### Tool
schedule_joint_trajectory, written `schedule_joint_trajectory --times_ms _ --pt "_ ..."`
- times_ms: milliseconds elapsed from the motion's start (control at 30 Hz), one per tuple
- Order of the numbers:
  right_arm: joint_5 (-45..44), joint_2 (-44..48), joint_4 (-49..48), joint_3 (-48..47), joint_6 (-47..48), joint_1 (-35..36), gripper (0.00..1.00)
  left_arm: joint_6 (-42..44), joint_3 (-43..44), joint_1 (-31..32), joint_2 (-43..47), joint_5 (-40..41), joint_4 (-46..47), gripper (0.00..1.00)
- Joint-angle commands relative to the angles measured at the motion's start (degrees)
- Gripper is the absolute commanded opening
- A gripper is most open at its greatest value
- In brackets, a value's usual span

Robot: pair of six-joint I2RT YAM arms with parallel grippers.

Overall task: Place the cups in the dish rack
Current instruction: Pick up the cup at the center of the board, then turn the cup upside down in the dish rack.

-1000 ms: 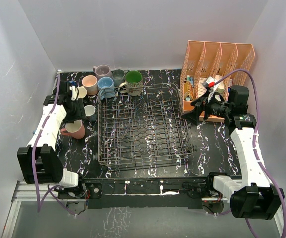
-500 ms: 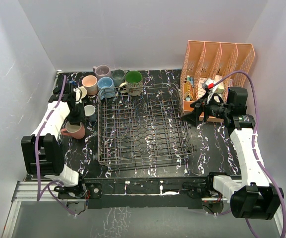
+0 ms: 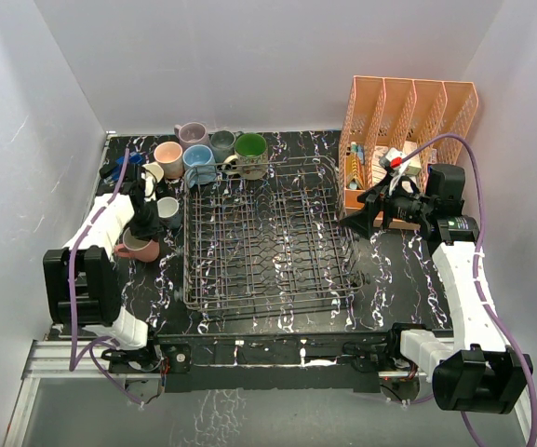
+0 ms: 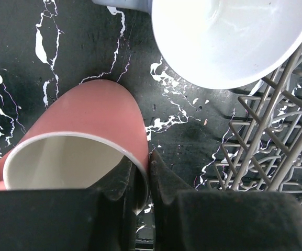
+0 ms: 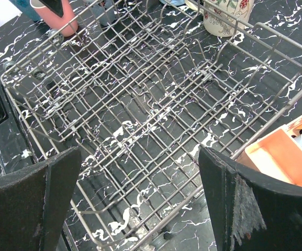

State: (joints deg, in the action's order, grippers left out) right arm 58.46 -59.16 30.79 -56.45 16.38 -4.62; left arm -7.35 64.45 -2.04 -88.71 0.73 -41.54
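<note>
My left gripper [image 3: 140,235] is shut on the rim of a pink mug [image 4: 96,125] with a cream inside, one finger inside and one outside; the mug [image 3: 138,247] sits left of the dish rack [image 3: 268,237]. A light grey mug [image 4: 224,36] stands just beyond it [image 3: 167,210]. Several more mugs cluster behind the rack: peach [image 3: 168,154], mauve [image 3: 192,134], light blue [image 3: 198,160], grey [image 3: 222,142], green-lined [image 3: 250,149]. The rack holds no mugs. My right gripper [image 3: 363,216] is open over the rack's right edge [image 5: 276,78], holding nothing.
An orange mesh file organizer [image 3: 408,116] with small items stands at the back right, behind the right arm. White walls close in both sides and the back. The rack's wire side [image 4: 276,115] is right next to the held mug.
My left gripper has moved slightly right and down onto the pink mug's rim. The right arm has barely moved.
</note>
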Motion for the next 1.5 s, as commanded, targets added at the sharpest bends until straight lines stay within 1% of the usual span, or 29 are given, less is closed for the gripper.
schedule_joint_trajectory --times_ms 0,133,167,400,500,600,733,800,867,933,967,1000,1167,1233,1300,1367,1467 --pt "0.9 1.2 -2.4 -0.3 -0.1 0.0 0.98 -0.3 -0.6 0.1 4.2 1.4 -0.8 0.0" --pt "2.2 1.2 -1.4 -0.6 0.2 0.0 0.98 -1.9 1.2 0.1 9.8 3.2 -2.7 0.0" --pt "2.8 1.1 -1.1 -0.6 0.5 0.0 0.98 -2.4 1.6 0.1 12.4 3.2 -3.0 0.0" --pt "9.2 1.0 4.2 -1.7 5.9 0.1 0.98 -8.2 3.3 0.0 26.6 -1.9 -4.0 0.0" --pt "11.7 0.9 8.1 -3.0 10.6 0.1 0.98 -11.6 5.1 0.0 30.5 -7.2 -3.9 0.0" --pt "13.3 1.3 13.0 -5.2 17.6 0.1 0.98 -17.5 5.4 0.0 33.9 -16.3 -0.1 0.0" --pt "16.5 3.3 16.5 -5.7 26.7 0.1 0.98 -31.6 -0.5 0.0 39.0 -31.0 13.3 0.0" --pt "18.9 4.9 16.5 -4.8 30.5 0.1 0.98 -39.5 -4.3 0.0 40.7 -36.3 21.1 0.0" --pt "21.7 6.6 16.2 -3.4 33.8 0.1 0.99 -49.7 -9.1 0.0 42.3 -41.4 32.6 0.0" --pt "24.3 8.5 13.6 -1.5 34.7 0.1 0.98 -60.5 -14.3 0.2 44.1 -44.1 45.6 0.0" --pt "25.2 9.5 11.8 -0.6 34.4 0.1 0.98 -64.8 -16.2 0.5 44.9 -44.3 51.1 0.0" --pt "25.9 10.2 9.9 0.3 33.7 0.1 0.98 -67.8 -17.4 0.8 45.8 -43.7 54.7 0.0" --pt "28.0 12.5 -1.3 3.1 26.6 0.1 0.98 -75.1 -19.6 3.6 46.9 -40.7 63.7 0.0" --pt "29.4 12.4 -3.3 3.1 25.7 0.1 0.98 -77.1 -20.4 6.0 46.6 -38.8 67.3 0.0" --pt "30.7 12.0 -4.3 2.6 25.5 0.1 0.98 -77.4 -20.7 10.0 45.6 -36.1 69.7 0.0" --pt "31.4 11.5 -4.4 2.0 25.5 0.1 0.98 -76.6 -20.7 15.4 44.0 -32.9 71.8 0.0" --pt "29.8 11.0 -5.0 1.1 25.1 0.2 0.99 -75.6 -21.1 23.3 40.6 -28.9 76.7 0.0"
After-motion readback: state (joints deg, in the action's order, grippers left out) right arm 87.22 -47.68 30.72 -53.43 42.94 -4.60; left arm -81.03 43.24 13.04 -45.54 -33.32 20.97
